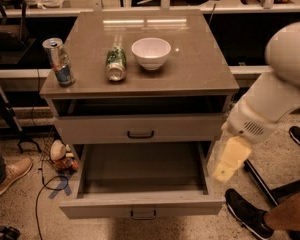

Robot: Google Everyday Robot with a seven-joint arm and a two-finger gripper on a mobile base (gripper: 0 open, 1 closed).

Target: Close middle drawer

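Note:
The middle drawer (140, 171) is pulled far out of the grey-tan cabinet, showing a bare interior. Its low front (140, 206) carries a small dark bar handle (143, 215). The drawer above it (140, 129), with the same handle, stands slightly out under the countertop. My white arm (270, 99) reaches in from the right. My gripper (229, 161), a pale yellow end piece, hangs just beside the open drawer's right side wall, above the floor and clear of the drawer.
On the cabinet top (200, 69) stand a soda can (58, 61), a bottle lying on its side (115, 62) and a white bowl (151, 52). A person's shoes (247, 214) are at the right, another shoe (10, 174) and cables (50, 184) at the left.

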